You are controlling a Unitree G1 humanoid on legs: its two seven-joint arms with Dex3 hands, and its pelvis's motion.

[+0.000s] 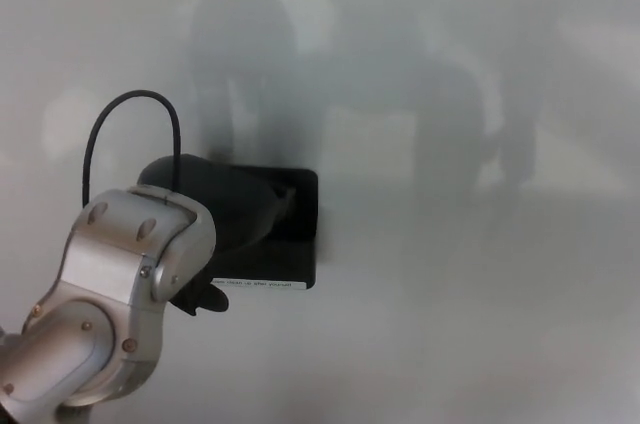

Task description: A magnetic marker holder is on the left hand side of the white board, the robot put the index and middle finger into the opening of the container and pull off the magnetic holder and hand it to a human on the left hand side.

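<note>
The black magnetic marker holder (296,244) is stuck flat on the whiteboard (480,304), left of centre, with a white label strip (258,285) along its bottom edge. My black left hand (225,209) lies over the holder's left half, and its tip reaches right, over the holder's right half. The hand hides that part of the holder, so its grip does not show. My right hand is out of the picture.
My silver left forearm (120,314) fills the lower left corner, and a black cable (130,104) loops above the wrist. Grey shadows fall across the upper board. No person shows in the picture.
</note>
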